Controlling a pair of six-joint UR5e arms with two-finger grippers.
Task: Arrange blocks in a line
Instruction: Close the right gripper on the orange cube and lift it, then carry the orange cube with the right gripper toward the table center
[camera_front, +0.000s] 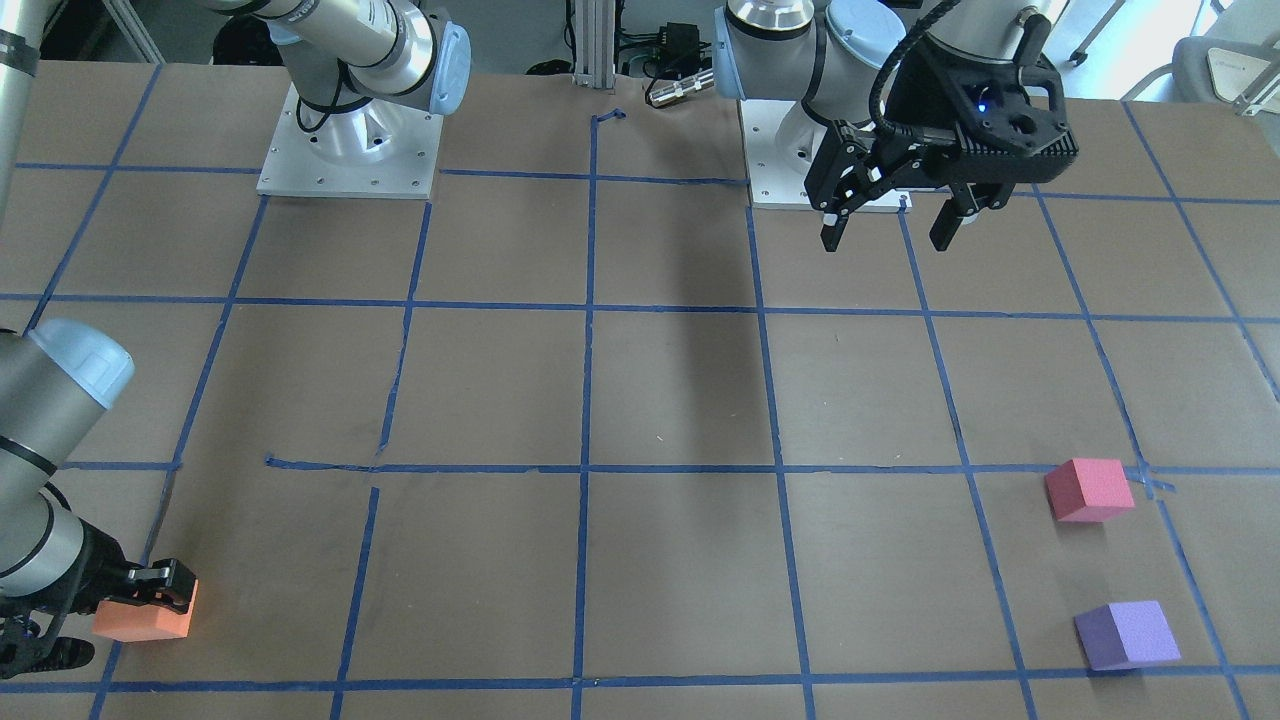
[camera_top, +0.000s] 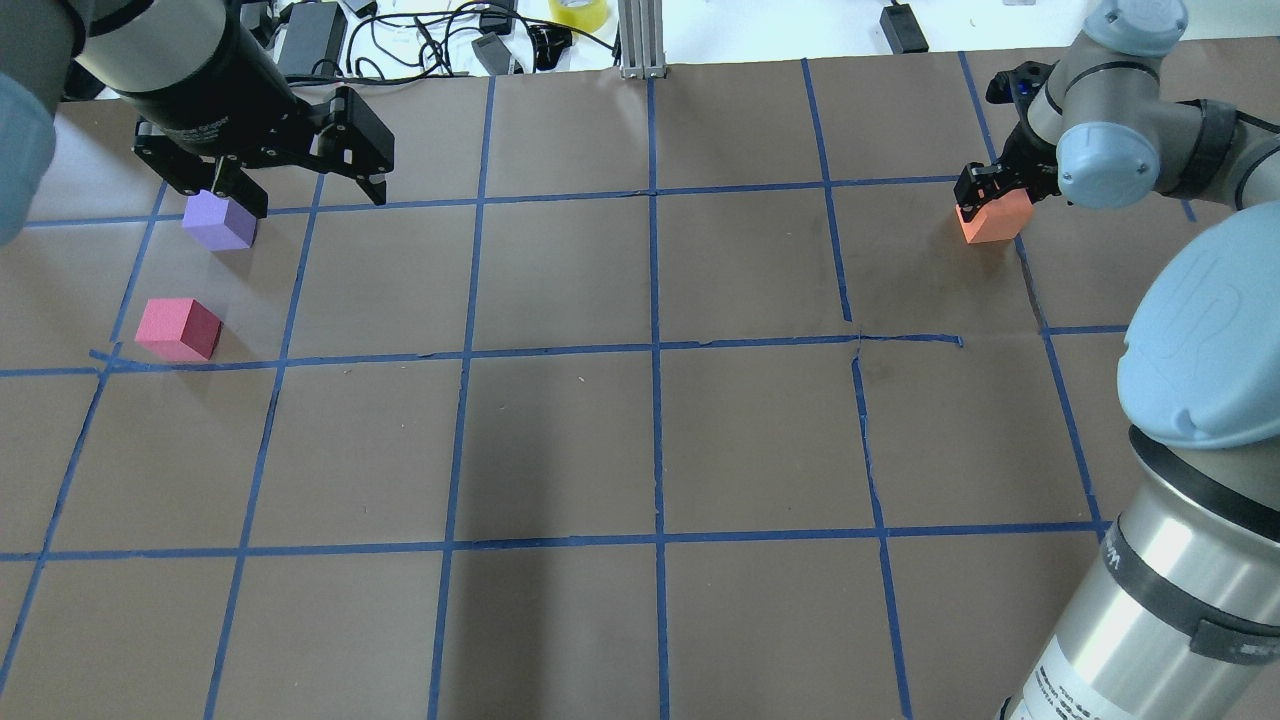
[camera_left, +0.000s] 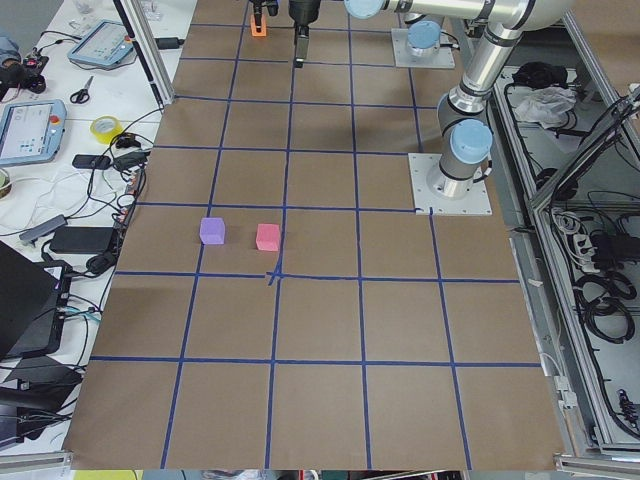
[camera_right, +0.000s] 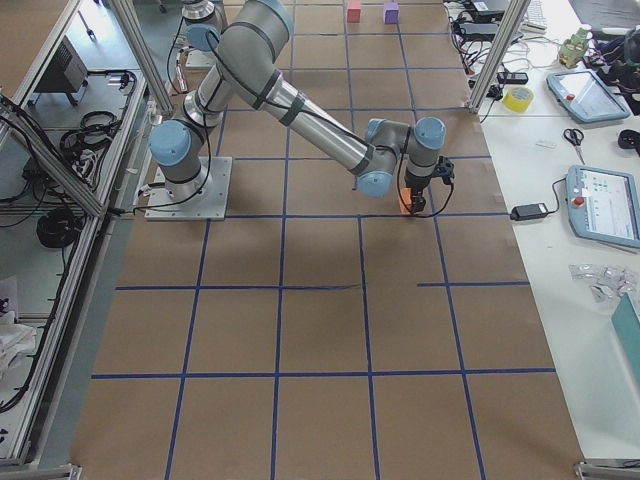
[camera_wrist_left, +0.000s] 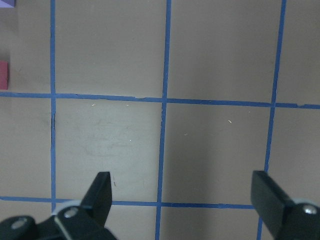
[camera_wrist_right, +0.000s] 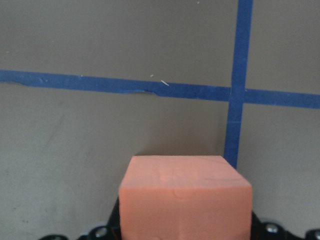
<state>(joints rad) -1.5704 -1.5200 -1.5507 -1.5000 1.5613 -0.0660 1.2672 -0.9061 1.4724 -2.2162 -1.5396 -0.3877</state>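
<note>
The orange block (camera_top: 992, 222) lies near the table's far right in the overhead view, with my right gripper (camera_top: 985, 196) starting to close around it at table level. The right wrist view shows the orange block (camera_wrist_right: 185, 197) filling the space between the jaws. The purple block (camera_top: 218, 222) and the pinkish-red block (camera_top: 178, 328) sit close together on the far left, one grid cell apart from each other. My left gripper (camera_top: 305, 190) hangs open and empty high above the table, nearer the left arm's base (camera_front: 830, 150) than the blocks. Its fingers (camera_wrist_left: 102, 192) stand wide apart over bare table.
The brown table carries a blue tape grid (camera_top: 655, 345). The right arm's base (camera_front: 350, 140) stands at the robot's side. Cables and a tape roll (camera_top: 578, 12) lie beyond the far edge. An aluminium post (camera_top: 640, 40) stands at the far middle.
</note>
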